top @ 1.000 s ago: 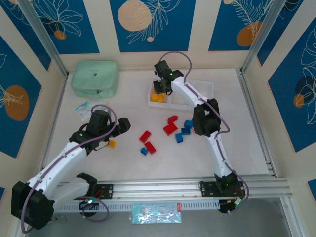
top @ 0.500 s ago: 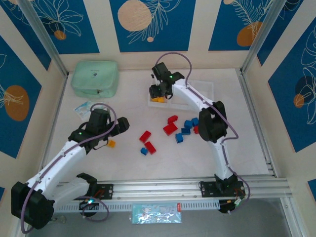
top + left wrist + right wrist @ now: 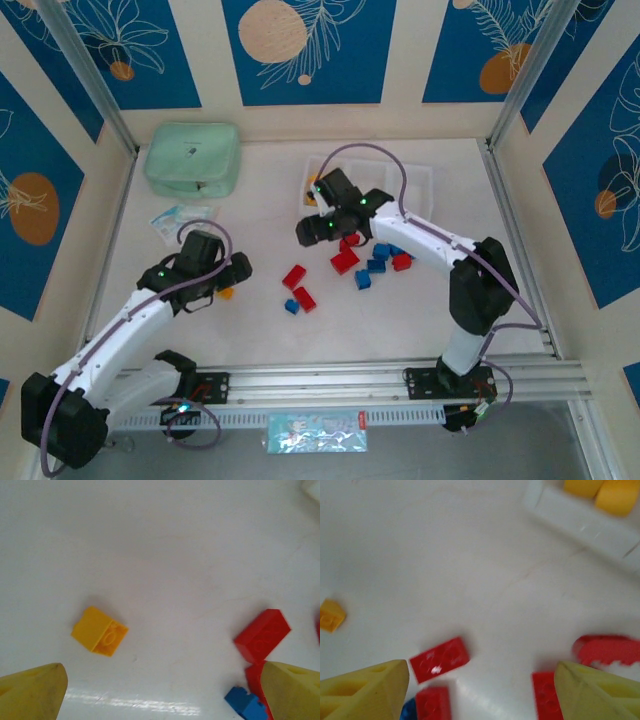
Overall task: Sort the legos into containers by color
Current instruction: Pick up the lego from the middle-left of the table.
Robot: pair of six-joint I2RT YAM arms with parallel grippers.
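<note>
Nearest the arm bases, the left gripper (image 3: 162,667) hangs low over the table, its yellow fingers (image 3: 32,690) spread wide with nothing between them. A lone yellow-orange brick (image 3: 100,631) lies flat just ahead, nearer the left finger and touching neither.

To the right of that brick in the top view, two red bricks (image 3: 293,277) and a blue brick (image 3: 291,306) sit close together mid-table. Farther right is a mixed cluster (image 3: 365,265) of red and blue bricks, packed near one another.

The right gripper (image 3: 481,664) hovers above the left edge of that cluster, jaws wide apart and empty. Its wrist view is blurred.

Beyond it the white tray (image 3: 425,178) lies toward the back wall. Several yellow bricks (image 3: 607,492) rest in its left end compartment. The arm covers part of the tray, so I cannot tell what the other compartments hold.

At the far left a small printed card (image 3: 180,217) lies on the table, and behind it sits the mint-green pouch (image 3: 192,160).
</note>
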